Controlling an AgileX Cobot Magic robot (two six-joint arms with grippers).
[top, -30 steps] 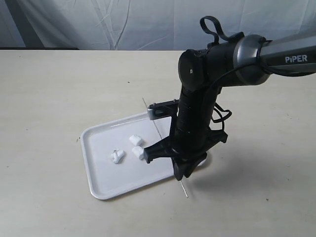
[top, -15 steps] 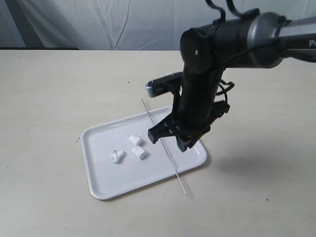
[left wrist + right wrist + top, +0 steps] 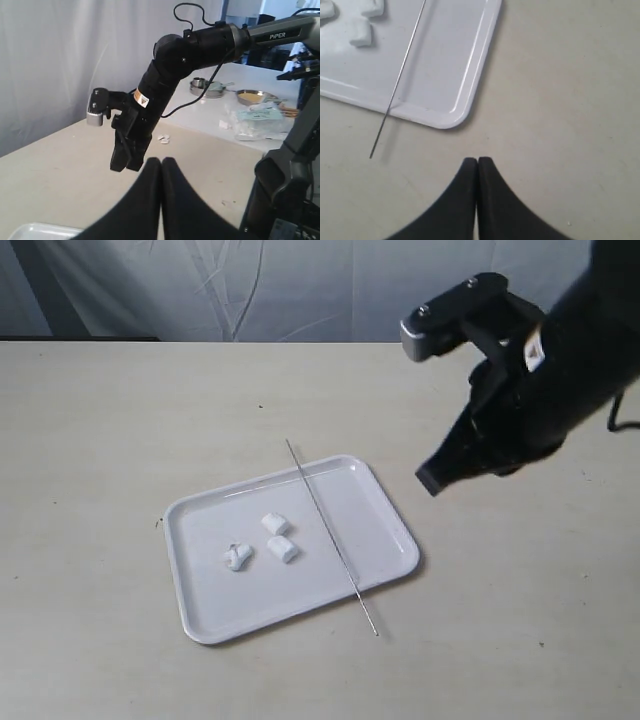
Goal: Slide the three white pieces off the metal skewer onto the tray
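The white tray (image 3: 395, 540) lies flat on the table. Three white pieces (image 3: 274, 524) (image 3: 283, 550) (image 3: 237, 557) rest loose on its left half. The metal skewer (image 3: 330, 532) lies bare across the tray, with its near tip past the rim on the table. My right gripper (image 3: 432, 482) hangs shut and empty above the table, right of the tray. Its wrist view shows the gripper (image 3: 478, 161), the tray corner (image 3: 470, 85), the skewer (image 3: 402, 80) and all three pieces. My left gripper (image 3: 161, 161) is shut, empty, and outside the exterior view.
The beige table (image 3: 100, 420) spreads all round the tray. A grey cloth backdrop (image 3: 300, 290) hangs behind it. In the left wrist view the right arm (image 3: 165, 75) hangs ahead, and metal bowls and a plastic bag (image 3: 255, 117) sit at the far end.
My right arm has risen from the tray and pulled back up to the right. The skewer and the three pieces stay where they lay.
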